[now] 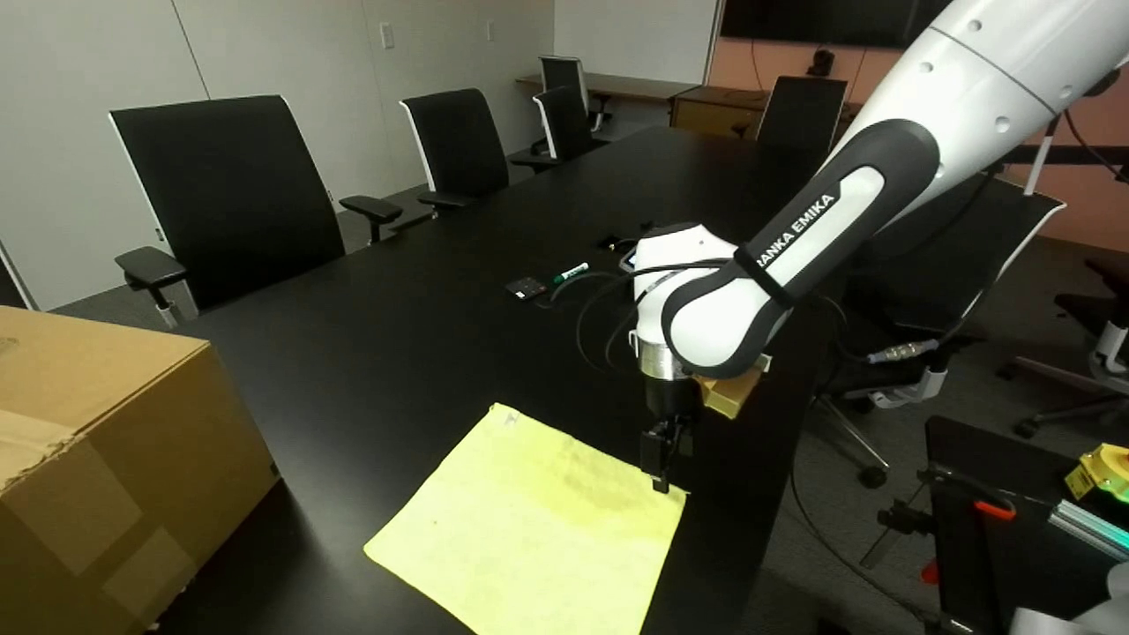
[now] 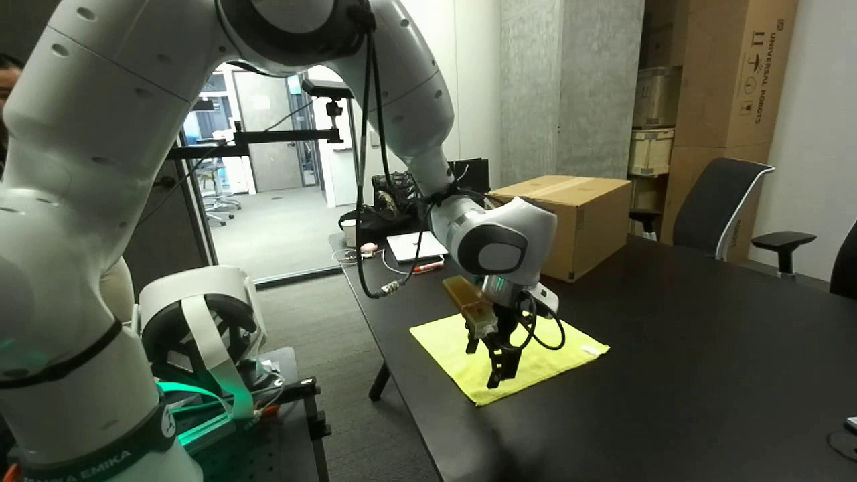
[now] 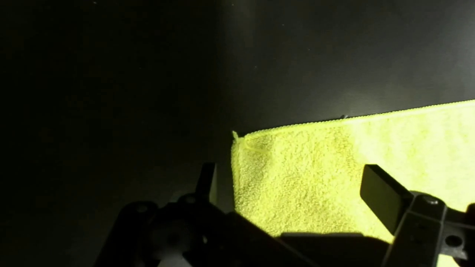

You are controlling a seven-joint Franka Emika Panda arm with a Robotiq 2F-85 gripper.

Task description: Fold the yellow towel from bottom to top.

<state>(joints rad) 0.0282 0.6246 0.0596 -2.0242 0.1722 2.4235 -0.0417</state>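
The yellow towel (image 1: 529, 538) lies spread out flat on the dark table, one corner showing a small white tag in both exterior views. My gripper (image 1: 670, 463) points down over the towel's edge, close to a corner without the tag. In the wrist view that towel corner (image 3: 256, 159) lies between the spread fingers. One finger (image 3: 206, 181) is over bare table just outside the hem; the opposite finger (image 3: 386, 196) is above the cloth. Nothing is gripped. Whether the fingertips touch the towel or the table, I cannot tell.
A large cardboard box (image 2: 582, 227) stands on the table beyond the towel. A green marker (image 1: 571, 272) and a small dark card (image 1: 527, 288) lie farther along the tabletop. The table's long edge (image 2: 395, 381) runs near the towel. Black chairs line the far side.
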